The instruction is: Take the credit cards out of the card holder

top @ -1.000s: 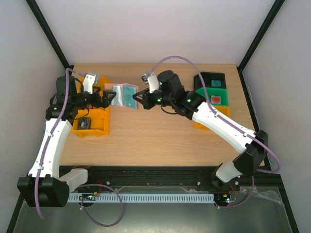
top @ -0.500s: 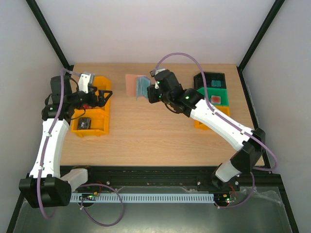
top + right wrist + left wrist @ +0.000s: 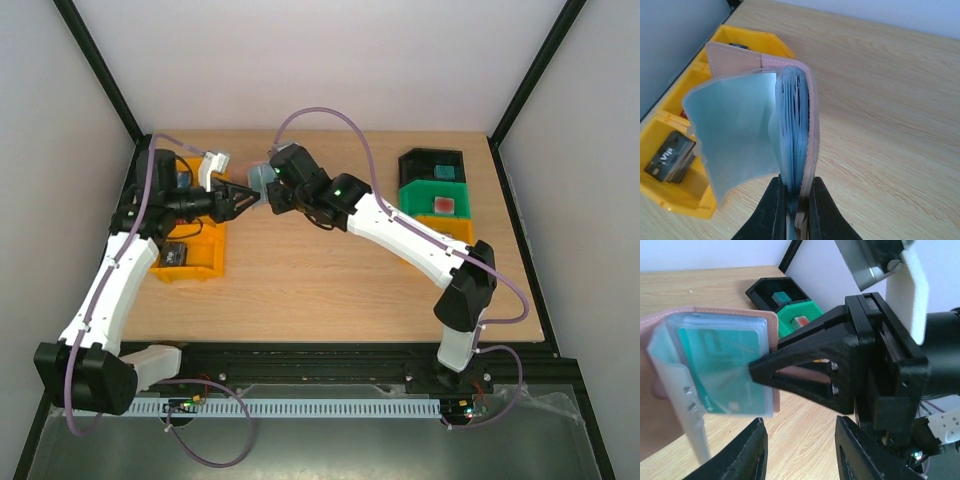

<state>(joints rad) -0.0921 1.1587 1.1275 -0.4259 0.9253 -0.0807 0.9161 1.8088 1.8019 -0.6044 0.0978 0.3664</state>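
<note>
My right gripper (image 3: 266,187) is shut on the free edge of the card holder (image 3: 258,177) and holds it on edge above the table's back left. From the right wrist, the card holder (image 3: 807,100) shows a pink cover and fanned pale blue sleeves, pinched by the right gripper (image 3: 795,202). A teal credit card (image 3: 722,365) sits inside a clear sleeve of the card holder (image 3: 715,313). My left gripper (image 3: 800,437) is open with nothing between its fingers, just below and in front of that sleeve. From above, the left gripper (image 3: 244,195) points right at the holder.
An orange bin (image 3: 205,262) at the left holds a dark card (image 3: 174,253). At the back right stand a black bin (image 3: 415,165) with a teal card (image 3: 445,172) and a green bin (image 3: 415,197) with a red card (image 3: 445,205).
The right arm swung the card holder left towards the left arm. The left gripper came out over the orange bin to meet it, and its jaws narrowed.
</note>
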